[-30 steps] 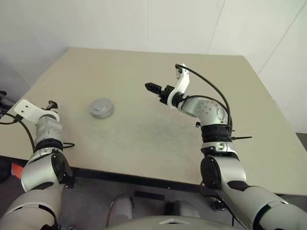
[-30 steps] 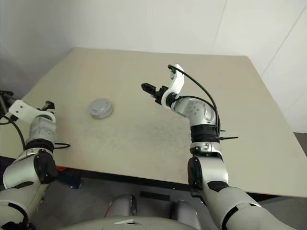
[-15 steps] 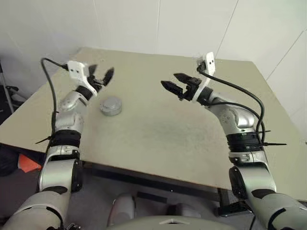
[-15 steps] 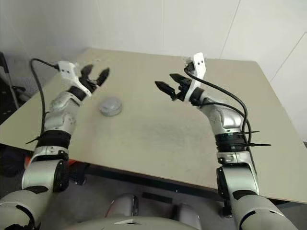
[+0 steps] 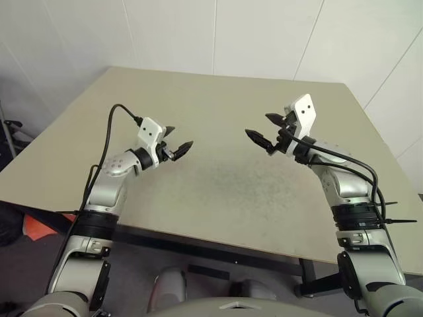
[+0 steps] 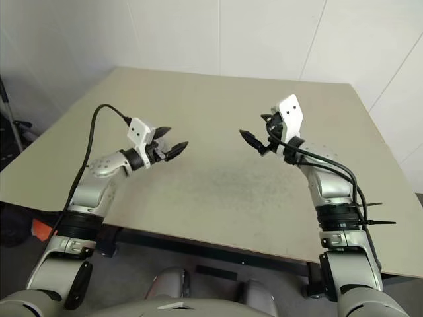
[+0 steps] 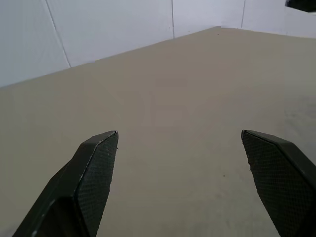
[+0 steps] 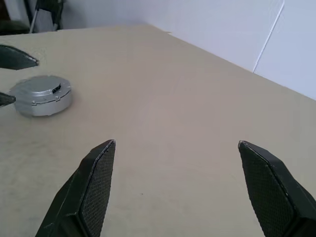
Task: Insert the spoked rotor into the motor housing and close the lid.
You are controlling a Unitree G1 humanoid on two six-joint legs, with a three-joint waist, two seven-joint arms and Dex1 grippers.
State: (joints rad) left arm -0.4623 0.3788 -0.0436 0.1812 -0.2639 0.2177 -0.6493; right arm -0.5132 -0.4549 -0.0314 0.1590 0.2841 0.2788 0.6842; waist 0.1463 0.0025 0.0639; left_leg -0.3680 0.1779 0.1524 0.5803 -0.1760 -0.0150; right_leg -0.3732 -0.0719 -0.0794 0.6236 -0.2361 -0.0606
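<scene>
I'm hovering both arms over the beige table [image 5: 231, 191], nothing in either one. Left gripper [image 5: 180, 146] is sitting left of centre in the head view with its black fingers spread; right gripper [image 5: 264, 132] is right of centre, jaws gaping too, both pointing inward at each other. The motor housing [image 8: 41, 95] is showing at upper left of the right wrist view, resting on the table with its lid on, well apart from the right fingers [image 8: 91, 182]. I'm judging it as stiff, dense metal with smooth, slippery sides, so I'm planning to pinch across the round side wall, low down.
</scene>
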